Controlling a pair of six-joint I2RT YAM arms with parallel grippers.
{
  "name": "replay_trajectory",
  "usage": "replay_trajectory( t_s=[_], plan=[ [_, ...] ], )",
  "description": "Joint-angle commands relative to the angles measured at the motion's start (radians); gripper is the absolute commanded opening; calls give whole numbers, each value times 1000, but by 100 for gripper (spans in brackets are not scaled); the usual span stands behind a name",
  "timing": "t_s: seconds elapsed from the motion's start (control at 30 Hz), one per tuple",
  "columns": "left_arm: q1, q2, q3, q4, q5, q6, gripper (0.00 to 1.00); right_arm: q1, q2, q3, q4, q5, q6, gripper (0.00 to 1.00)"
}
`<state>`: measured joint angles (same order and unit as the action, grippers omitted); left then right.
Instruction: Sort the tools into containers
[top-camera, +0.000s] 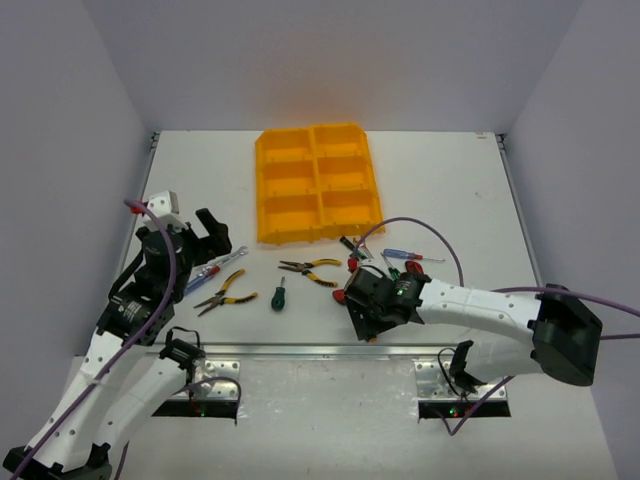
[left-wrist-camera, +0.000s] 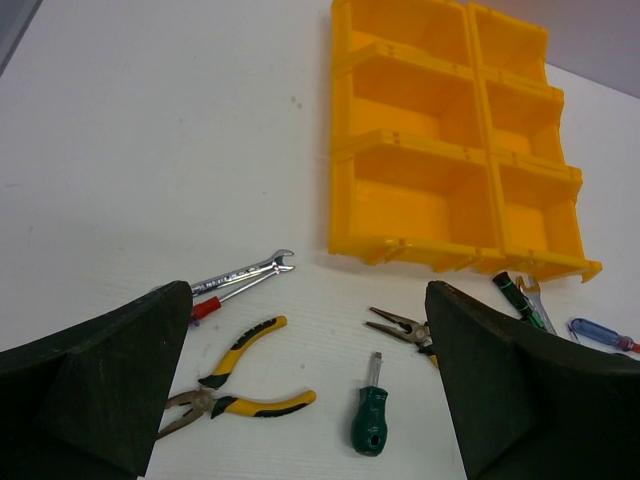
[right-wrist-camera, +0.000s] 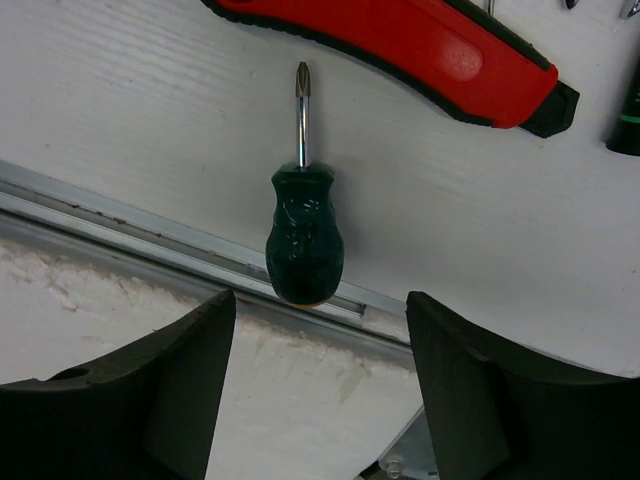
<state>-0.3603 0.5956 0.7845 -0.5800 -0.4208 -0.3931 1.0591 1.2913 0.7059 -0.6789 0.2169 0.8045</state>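
Observation:
The yellow-orange organiser tray stands at the table's far middle, and its compartments look empty. Tools lie in a row in front of it. My left gripper is open and empty, above the left tools. In its view I see yellow-black pliers, a stubby green screwdriver, a silver wrench and second pliers. My right gripper is open and low. In its view another green screwdriver lies just ahead of the fingertips, with a red utility knife beyond.
A metal rail runs along the table's near edge under the right gripper. A red-blue screwdriver lies right of the tray's front. A red-blue screwdriver lies beside the wrench. Grey walls close in the table on three sides.

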Motion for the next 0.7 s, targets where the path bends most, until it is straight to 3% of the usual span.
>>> replay_trajectory(
  t_s=[0.0, 0.3, 0.5, 0.67],
  plan=[
    [6, 7, -4, 43, 21, 13, 100, 23, 33, -7, 118, 48, 53, 66],
    [6, 12, 1, 42, 30, 17, 100, 28, 163, -46, 214, 29, 63, 39],
    [6, -13, 3, 63, 92, 40, 100, 30, 120, -32, 163, 85, 73, 0],
    [6, 12, 55, 63, 363, 36, 100, 38, -58, 17, 87, 14, 30, 0]
  ],
)
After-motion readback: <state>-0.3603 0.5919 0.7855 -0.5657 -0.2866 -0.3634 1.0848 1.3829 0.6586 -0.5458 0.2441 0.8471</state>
